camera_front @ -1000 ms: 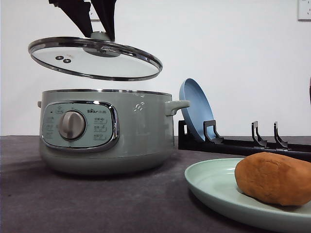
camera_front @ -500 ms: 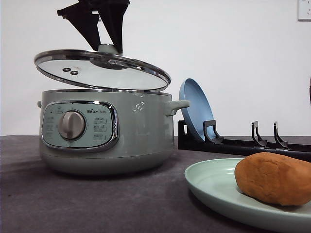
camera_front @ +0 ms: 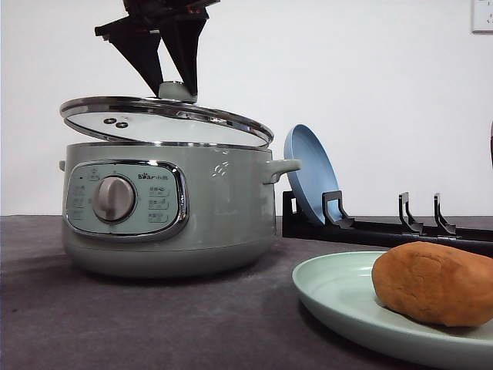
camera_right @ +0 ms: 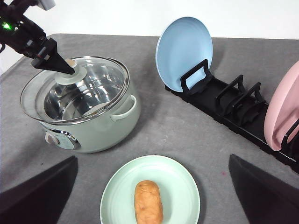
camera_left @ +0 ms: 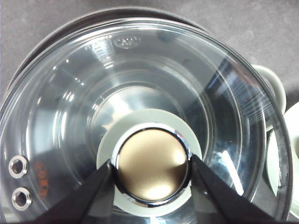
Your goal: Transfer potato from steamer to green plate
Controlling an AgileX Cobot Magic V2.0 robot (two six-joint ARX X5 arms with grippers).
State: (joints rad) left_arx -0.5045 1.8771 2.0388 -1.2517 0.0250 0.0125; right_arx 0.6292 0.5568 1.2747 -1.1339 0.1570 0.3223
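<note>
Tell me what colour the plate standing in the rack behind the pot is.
Light blue plate, clearest in the right wrist view.

The word "Bear" is showing in small print on the steamer (camera_front: pixel 166 208) control panel (camera_front: pixel 127 200), below the left gripper (camera_front: pixel 176 89); its button labels are staying unreadable.

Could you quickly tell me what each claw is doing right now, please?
Left claw: shut on the lid knob, lid just above the steamer.
Right claw: open, holding nothing.
</note>
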